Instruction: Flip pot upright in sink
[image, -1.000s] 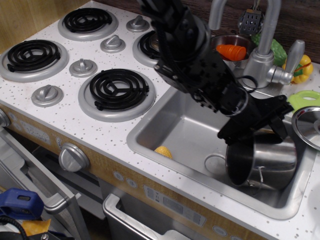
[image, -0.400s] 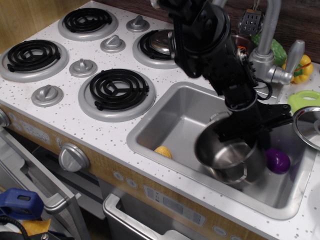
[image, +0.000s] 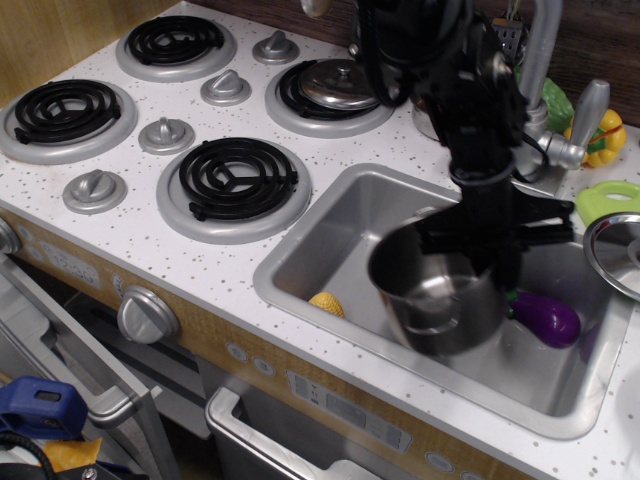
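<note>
Pot (image: 440, 300) hangs directly below my pincer (image: 478, 248), clamped by its right rim, mouth up and axis near vertical, over the middle of the sink (image: 330, 245). Beyond it, toward the right edge, lies a purple eggplant (image: 545, 318).

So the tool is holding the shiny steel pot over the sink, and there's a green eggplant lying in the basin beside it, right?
Nearly. The toy eggplant is purple, not green, as the observation.image view shows. The rest stands: the black tool holds the shiny stainless-steel cylindrical pot over the rectangular brushed-steel sink, with the eggplant lying in the basin beside it.
</note>
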